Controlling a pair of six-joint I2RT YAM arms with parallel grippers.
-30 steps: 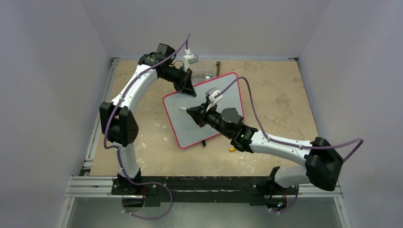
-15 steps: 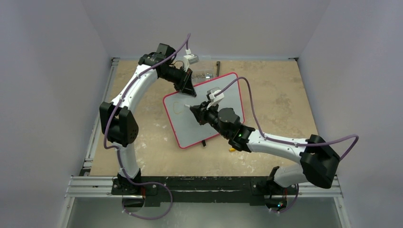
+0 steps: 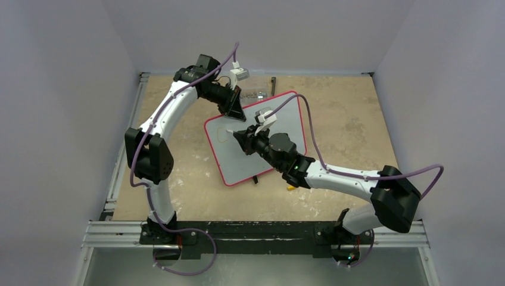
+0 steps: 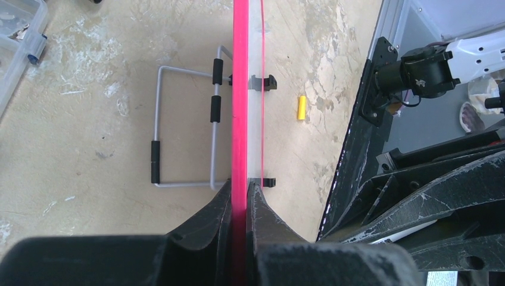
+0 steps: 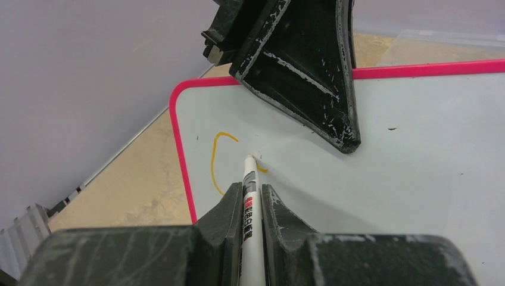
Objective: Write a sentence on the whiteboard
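Tan tabletop (image 3: 351, 119); left fingers (image 4: 211, 217) pinching whiteboard (image 3: 238, 164), right fingers (image 5: 223, 220) pinching marker (image 5: 249, 196); wire stand (image 4: 155, 161) in left-wrist view only.

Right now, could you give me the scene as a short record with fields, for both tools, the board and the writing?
left tool: shut on the red rim of the whiteboard
right tool: shut on a white marker, pointing at the board
marker tip: at the board face, at the short stroke
sentence: only one orange-yellow curved stroke and a second short one, near a rounded corner
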